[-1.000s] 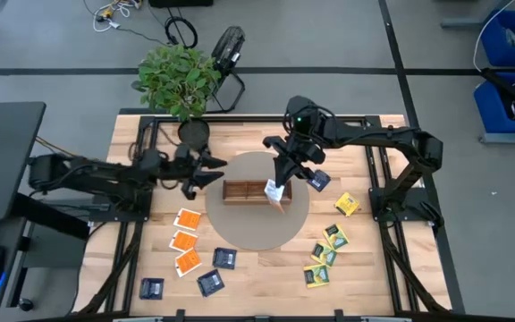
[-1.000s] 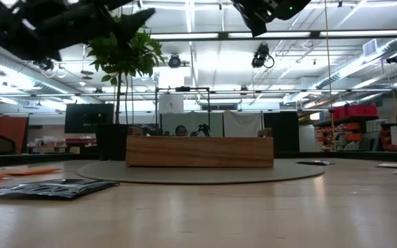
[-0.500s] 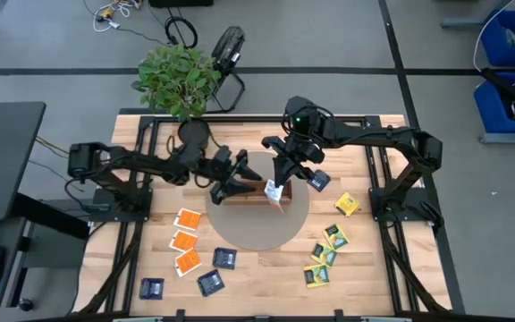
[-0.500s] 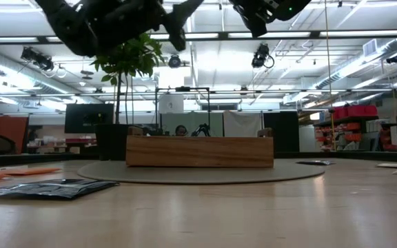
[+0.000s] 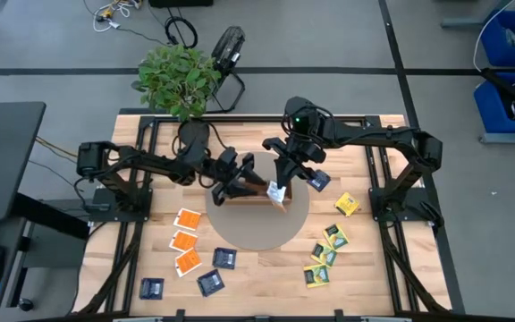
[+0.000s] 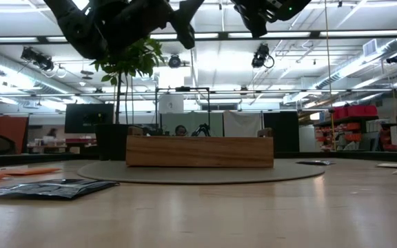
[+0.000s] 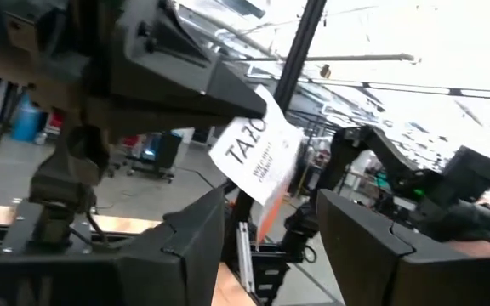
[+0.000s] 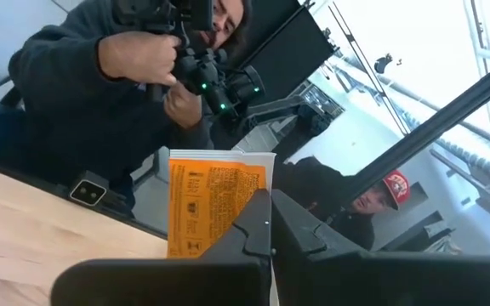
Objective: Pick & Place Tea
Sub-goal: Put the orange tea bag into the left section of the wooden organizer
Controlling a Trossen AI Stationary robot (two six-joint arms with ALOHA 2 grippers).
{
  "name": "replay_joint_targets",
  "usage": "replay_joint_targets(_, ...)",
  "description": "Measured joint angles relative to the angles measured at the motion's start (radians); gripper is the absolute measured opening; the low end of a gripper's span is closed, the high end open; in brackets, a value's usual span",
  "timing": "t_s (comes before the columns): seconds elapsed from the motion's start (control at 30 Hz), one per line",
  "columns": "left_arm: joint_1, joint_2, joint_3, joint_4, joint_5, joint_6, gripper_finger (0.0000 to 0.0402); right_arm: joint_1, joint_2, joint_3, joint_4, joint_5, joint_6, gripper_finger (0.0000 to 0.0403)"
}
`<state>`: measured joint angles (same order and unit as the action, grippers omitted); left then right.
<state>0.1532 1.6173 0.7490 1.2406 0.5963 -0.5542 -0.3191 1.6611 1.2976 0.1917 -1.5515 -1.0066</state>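
My right gripper hovers over the brown wooden tray on the round mat, shut on one tea packet with a white face and an orange face. My left gripper has reached over the tray's left end and stands open. Its fingers sit on either side of the packet's lower end without touching it. More tea lies flat on the table: orange packets, dark blue ones and yellow-green ones. My right gripper pinches the tea packet between its two shut fingers at the packet's upper edge. The fingers reach it about level, from the table's far right. The packet hangs tilted below and beyond the fingertips, clear of the tray.
A potted plant stands at the table's far left. One dark blue packet and several yellow-green packets lie right of the mat. A person shows beyond the table in the right wrist view.
My left gripper has swung from the table's left toward the right, over the tray's left end and up to the held packet, tipping slightly upward. Most of that move came early, and it has slowed since. My right gripper and the packet have kept still.
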Motion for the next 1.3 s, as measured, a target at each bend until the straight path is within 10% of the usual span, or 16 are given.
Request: replay_joint_targets(1.3, 0.043, -0.001, 0.046, -0.112, 0.161, 0.016, 0.0195, 0.011, 0.0, 0.0, -0.042, 0.12, 0.145, 0.0)
